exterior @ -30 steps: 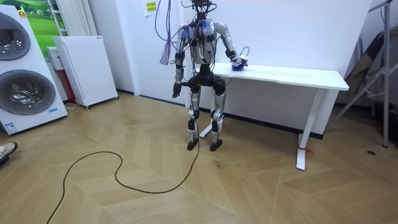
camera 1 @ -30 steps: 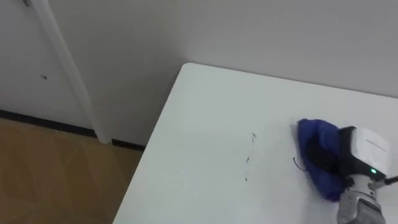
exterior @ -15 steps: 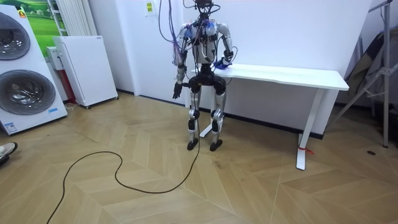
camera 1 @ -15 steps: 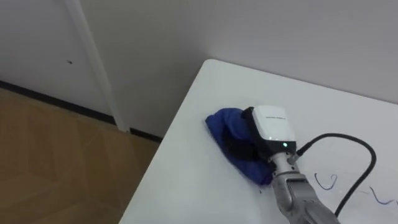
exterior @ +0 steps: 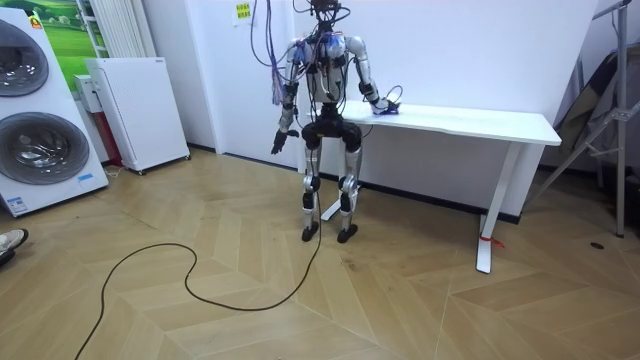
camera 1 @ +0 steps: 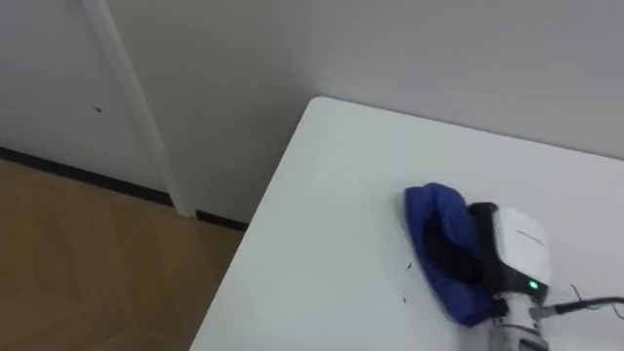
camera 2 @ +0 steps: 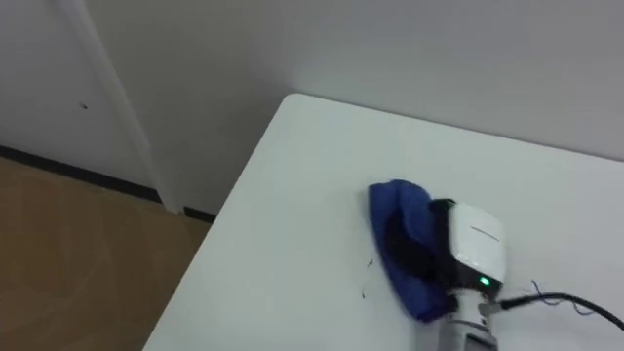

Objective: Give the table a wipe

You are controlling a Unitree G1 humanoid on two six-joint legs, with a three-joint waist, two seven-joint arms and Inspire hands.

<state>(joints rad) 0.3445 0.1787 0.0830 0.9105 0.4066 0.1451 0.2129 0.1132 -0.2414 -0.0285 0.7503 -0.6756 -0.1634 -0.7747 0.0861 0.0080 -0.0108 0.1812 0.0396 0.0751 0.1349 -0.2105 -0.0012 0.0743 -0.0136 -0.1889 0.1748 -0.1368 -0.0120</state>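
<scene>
A bunched blue cloth (camera 1: 436, 229) lies on the white table (camera 1: 331, 214), a little in from its left corner. My right hand (camera 1: 514, 255) comes in from the lower right and rests on the cloth, its dark fingers curled into the folds. Small dark pen marks (camera 1: 405, 284) sit just left of the cloth, and more scribbles (camera 2: 551, 292) show by the wrist. In the room view I stand at the table's end, right hand (exterior: 384, 104) out over the top. My left hand (exterior: 277, 143) hangs by my hip, fingers relaxed.
The table's left edge and far corner (camera 1: 314, 100) are close to the cloth, with wooden floor (camera 1: 88, 263) below. A white wall and an upright white post (camera 1: 127, 107) stand behind. The room view shows a white cabinet (exterior: 140, 110) and washing machines (exterior: 35, 110).
The right hand swept the cloth towards the table's left corner half a second ago and has now drawn it back to the right. The view shifted with it. The left hand rose slightly.
</scene>
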